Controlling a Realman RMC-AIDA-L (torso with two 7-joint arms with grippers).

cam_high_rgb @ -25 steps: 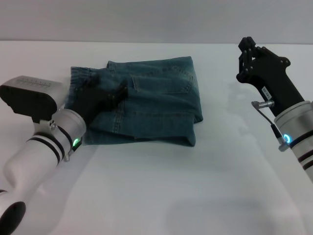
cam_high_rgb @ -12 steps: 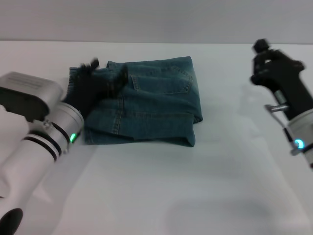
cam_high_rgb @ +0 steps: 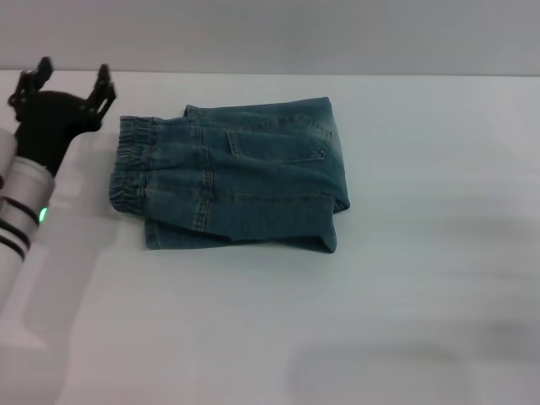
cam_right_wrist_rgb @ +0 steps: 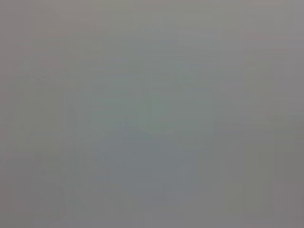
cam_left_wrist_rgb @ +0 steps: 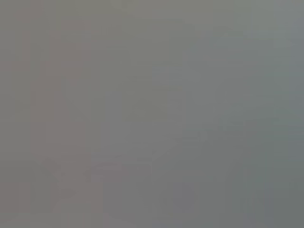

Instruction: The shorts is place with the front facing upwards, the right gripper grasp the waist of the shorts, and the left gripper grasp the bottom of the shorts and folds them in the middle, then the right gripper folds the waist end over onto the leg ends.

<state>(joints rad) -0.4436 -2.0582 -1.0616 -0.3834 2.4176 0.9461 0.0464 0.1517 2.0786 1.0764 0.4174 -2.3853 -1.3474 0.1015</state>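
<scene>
Twice-folded denim shorts (cam_high_rgb: 236, 181) lying flat mid-table (cam_high_rgb: 405, 278), gathered waist (cam_high_rgb: 131, 164) at the robot's left edge. Hovering just beside it, left gripper (cam_high_rgb: 66, 78) splayed wide, holding nothing; possibly risking a snag on the top layer if swinging back low.

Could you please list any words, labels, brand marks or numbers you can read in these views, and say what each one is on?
None: no text can be read in any view.
The shorts: stitching and pocket seams only, no legible tag or brand mark.
The left gripper, jaws open beside the waist of the shorts: no printed marking visible.
The table: bare of writing.
Both wrist views show nothing legible.
</scene>
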